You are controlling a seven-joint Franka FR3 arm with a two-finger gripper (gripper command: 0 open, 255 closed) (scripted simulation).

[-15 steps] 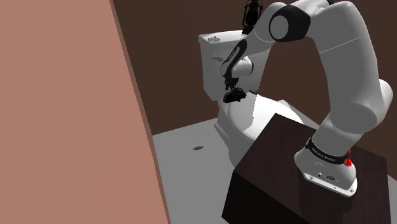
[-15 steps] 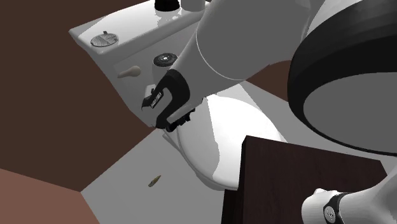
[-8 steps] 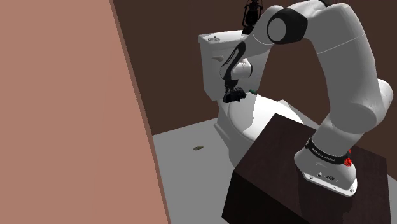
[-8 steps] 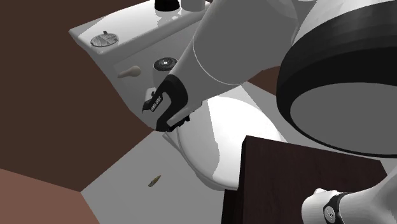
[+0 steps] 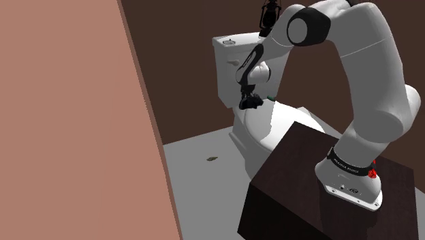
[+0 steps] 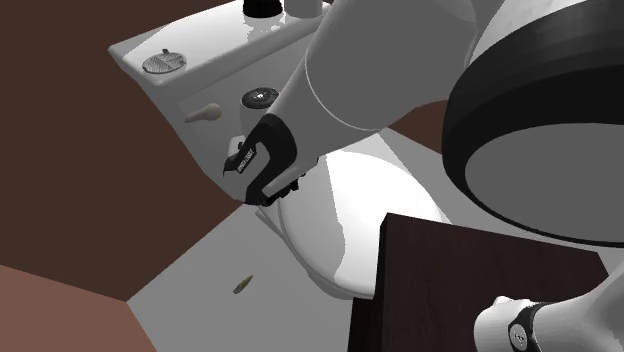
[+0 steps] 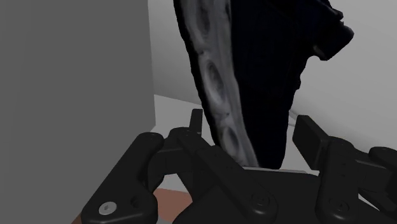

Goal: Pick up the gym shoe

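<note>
Black gripper pinches the dark, grey-soled gym shoe — at five o'clock from the toilet tank, shoulder view.

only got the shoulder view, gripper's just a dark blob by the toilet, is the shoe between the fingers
Observer: Yes. In the wrist view the gripper has the shoe clasped between its fingers.
Operator: which way is it turned
Observer: On its side. The grey sole faces one finger and the black upper faces the other.
Operator: anything close by on the tank i should know about
Observer: The second exterior view shows a flush handle on the tank face, close to the hand.
</note>
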